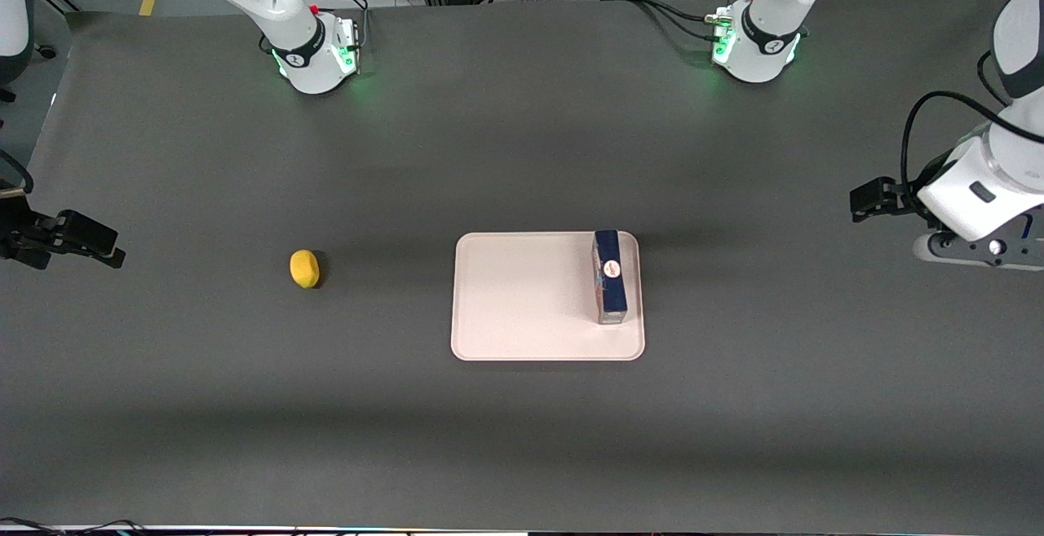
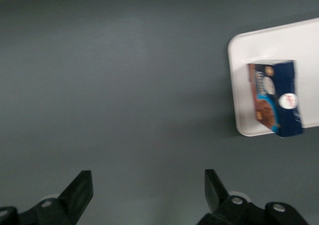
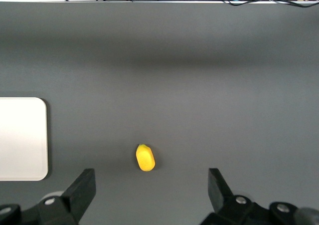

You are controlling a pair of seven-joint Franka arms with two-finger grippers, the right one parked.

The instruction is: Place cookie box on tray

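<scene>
No legible text anywhere. Only a round white-and-red logo on the cookie box, lettering too small to read, lying on the tray. Gripper open above bare table.

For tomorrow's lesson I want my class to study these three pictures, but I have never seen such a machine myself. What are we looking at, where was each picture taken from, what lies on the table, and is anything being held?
These are two white robot arms bolted to a dark grey table. One picture looks down on the whole table from the front. The other two come from cameras on the arms' wrists, so each shows two black fingers pointing at the table.

On the table lies a pale tray. The cookie box, dark blue, lies on the tray along the edge toward the working arm's end. A small yellow lump sits apart, toward the parked arm's end.

The working gripper hangs above bare table beside the tray, open and holding nothing.
</scene>
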